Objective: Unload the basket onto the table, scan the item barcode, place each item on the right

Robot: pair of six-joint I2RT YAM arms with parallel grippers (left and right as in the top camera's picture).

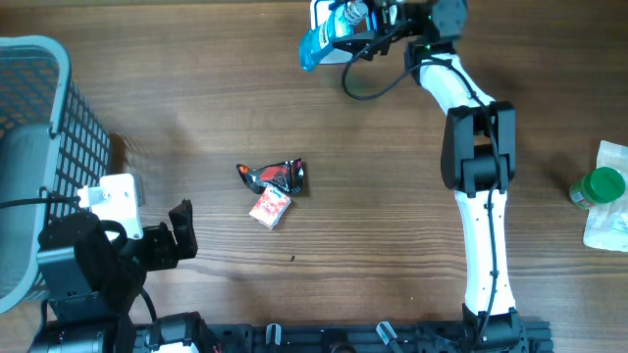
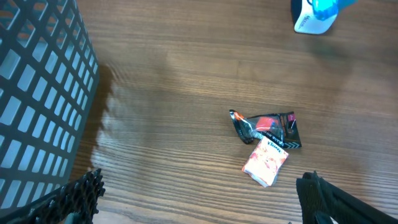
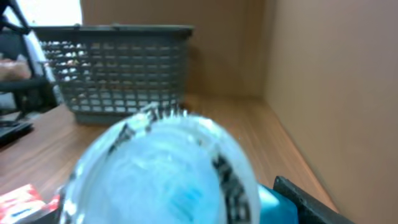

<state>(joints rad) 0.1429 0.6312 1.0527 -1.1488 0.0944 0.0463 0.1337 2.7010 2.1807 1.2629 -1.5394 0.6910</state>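
A brown wood-grain worktop (image 1: 373, 245) fills the overhead view. A large grey plastic lattice basket (image 1: 39, 118) stands at its left edge. The white and black right arm (image 1: 481, 196) reaches from the near edge up to the far edge. The black left arm (image 1: 88, 265) sits low at the near left corner, beside the basket, with a white box-shaped device (image 1: 116, 196) and a black cable next to it.

The right tool (image 1: 361, 25) is clamped on a blue and white clear-plastic bottle (image 1: 322, 43) at the far edge of the worktop, a little right of centre. The bottle is see-through, with a bright blue part, a white printed panel and dark lettering too blurred to read. No barcode can be made out. From above, its long axis runs on a slant, the blue end pointing left and toward the near edge, the other end inside the tool. In the right wrist view a rounded, clear end faces the camera and fills most of the picture.

The left tool (image 1: 184, 228) has its fingers wide apart and holds nothing.

At the right edge lies a green-lidded container in a clear bag (image 1: 601, 186). Near the centre lies a crumpled black and red wrapper (image 1: 278, 175), touching a small red and white packet (image 1: 270, 208) just nearer the robot.
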